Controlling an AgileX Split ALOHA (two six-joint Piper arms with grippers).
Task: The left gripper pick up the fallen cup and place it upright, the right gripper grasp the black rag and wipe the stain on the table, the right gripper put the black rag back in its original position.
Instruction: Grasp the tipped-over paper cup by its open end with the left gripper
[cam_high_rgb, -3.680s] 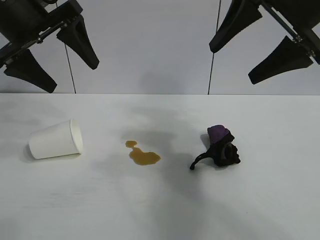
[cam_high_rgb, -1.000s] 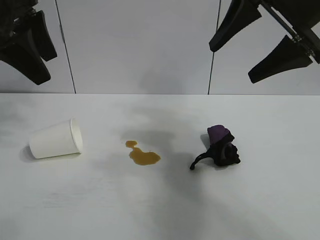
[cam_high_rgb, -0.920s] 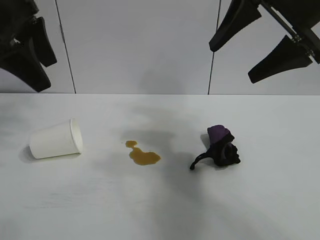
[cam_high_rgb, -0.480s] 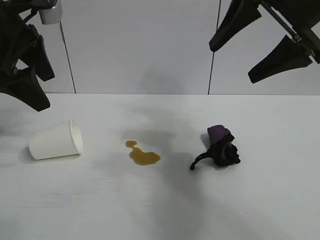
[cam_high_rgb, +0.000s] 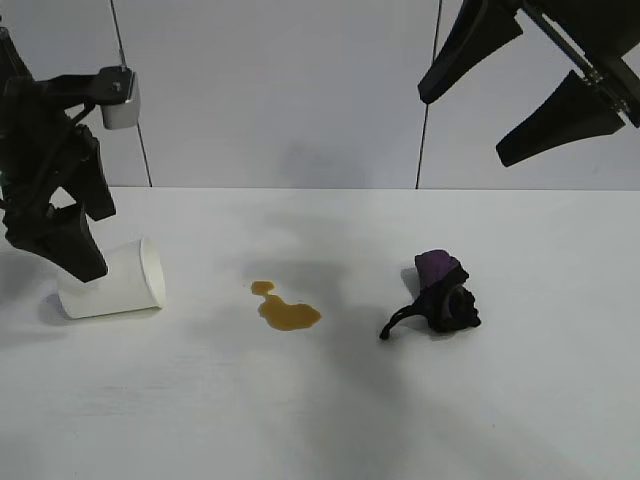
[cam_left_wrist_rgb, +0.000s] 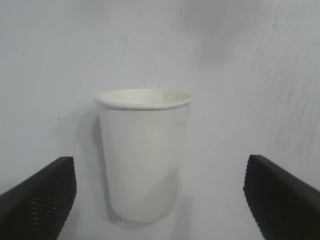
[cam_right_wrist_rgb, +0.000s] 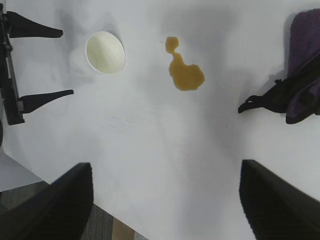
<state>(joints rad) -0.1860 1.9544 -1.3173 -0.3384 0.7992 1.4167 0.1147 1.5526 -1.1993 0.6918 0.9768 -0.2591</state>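
The white paper cup (cam_high_rgb: 118, 278) lies on its side at the left of the table (cam_high_rgb: 330, 420), rim toward the stain. My left gripper (cam_high_rgb: 98, 242) is open, low over the cup's base end, with a finger on each side and not touching it. In the left wrist view the cup (cam_left_wrist_rgb: 142, 155) lies between the spread fingers (cam_left_wrist_rgb: 40, 200). The amber stain (cam_high_rgb: 288, 311) is at the centre. The black rag (cam_high_rgb: 445, 296) with its purple patch lies to its right. My right gripper (cam_high_rgb: 464, 128) is open, high at the upper right.
The right wrist view shows the cup (cam_right_wrist_rgb: 104, 52), the stain (cam_right_wrist_rgb: 184, 72), the rag (cam_right_wrist_rgb: 300, 80), the left gripper (cam_right_wrist_rgb: 67, 62) and the table's near edge (cam_right_wrist_rgb: 115, 215). A grey panelled wall (cam_high_rgb: 280, 90) stands behind the table.
My left gripper has come down from the upper left corner to the fallen cup, fingers still spread. The cup, stain, rag and right arm have not moved.
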